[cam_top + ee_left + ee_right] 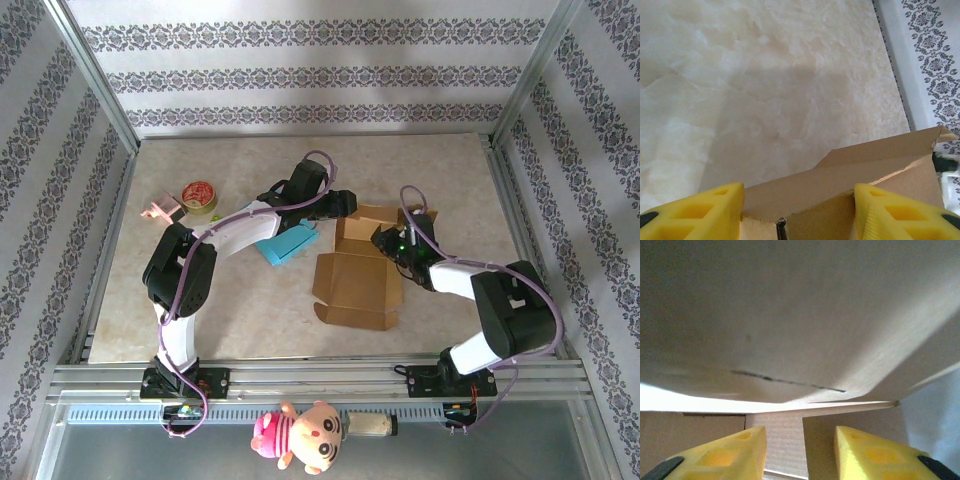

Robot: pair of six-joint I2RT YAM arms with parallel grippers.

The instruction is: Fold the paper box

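Observation:
The brown paper box [358,282] lies part-folded in the middle of the table, its flaps spread and its back walls raised. My left gripper [350,205] reaches over to the box's back left corner. In the left wrist view a cardboard wall [850,172] fills the whole space between the yellow fingers [705,210], and the left gripper [799,192] is part open around it. My right gripper [387,241] is at the box's back right. In the right wrist view the right gripper [800,435] stands open under a raised flap [790,315], with a panel edge in the gap.
A blue flat item [287,243] lies under the left arm. A tape roll [200,196] and a small pink object [160,209] sit at the back left. A plush doll [300,432] rests in front of the arm bases. Metal frame posts border the table.

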